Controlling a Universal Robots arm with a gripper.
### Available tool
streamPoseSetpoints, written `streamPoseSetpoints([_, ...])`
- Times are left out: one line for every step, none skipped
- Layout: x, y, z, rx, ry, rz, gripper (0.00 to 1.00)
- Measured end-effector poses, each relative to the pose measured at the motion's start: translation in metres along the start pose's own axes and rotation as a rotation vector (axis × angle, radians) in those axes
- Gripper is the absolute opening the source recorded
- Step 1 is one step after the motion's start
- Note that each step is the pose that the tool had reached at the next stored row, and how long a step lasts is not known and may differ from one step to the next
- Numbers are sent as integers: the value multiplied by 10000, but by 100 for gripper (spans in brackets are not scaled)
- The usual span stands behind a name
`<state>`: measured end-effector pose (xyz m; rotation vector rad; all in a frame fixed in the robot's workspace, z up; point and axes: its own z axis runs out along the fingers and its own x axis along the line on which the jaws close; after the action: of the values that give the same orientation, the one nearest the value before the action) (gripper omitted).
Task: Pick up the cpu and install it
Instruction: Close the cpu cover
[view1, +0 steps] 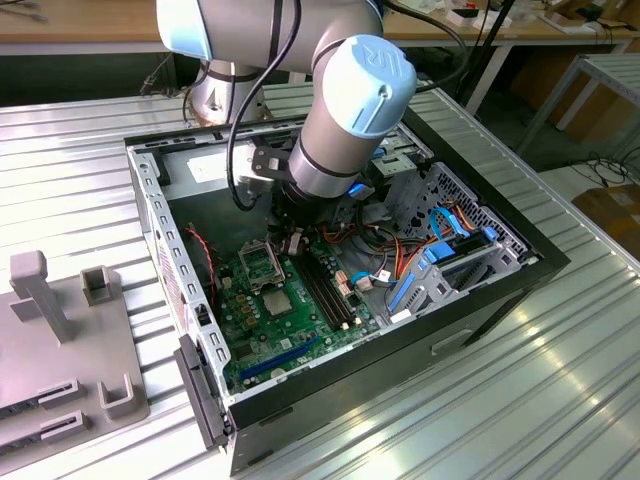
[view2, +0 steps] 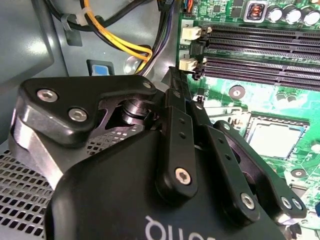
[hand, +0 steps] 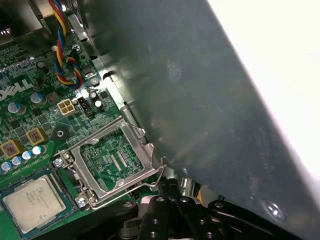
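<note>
**CPU seated, arm inside case**

The cpu lies flat in its socket on the motherboard, beside the raised socket frame. End effector hangs just above the board, near the socket; finger state: closed. Computer case sits mid-worktop.

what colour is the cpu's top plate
Silver-grey metal with a thin green rim, best seen in the first wrist view: the cpu lies flat on the motherboard.
</note>
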<state>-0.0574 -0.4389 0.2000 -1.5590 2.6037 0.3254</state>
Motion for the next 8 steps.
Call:
streamPoseSetpoints([0,0,-1,0,0,1,11])
streamPoseSetpoints([1,0,-1,1,-1,1,11])
streamPoseSetpoints([0,1,-4,0,0,1,11])
streamPoseSetpoints([-1,2,-10,1,3,1,11])
streamPoseSetpoints([-2,2,-15,1,3,1,11])
streamPoseSetpoints([-3,3,-20,1,3,2,11])
streamPoseSetpoints([-4,4,-25,1,3,1,11])
streamPoseSetpoints([-5,4,-29,2,4,1,11])
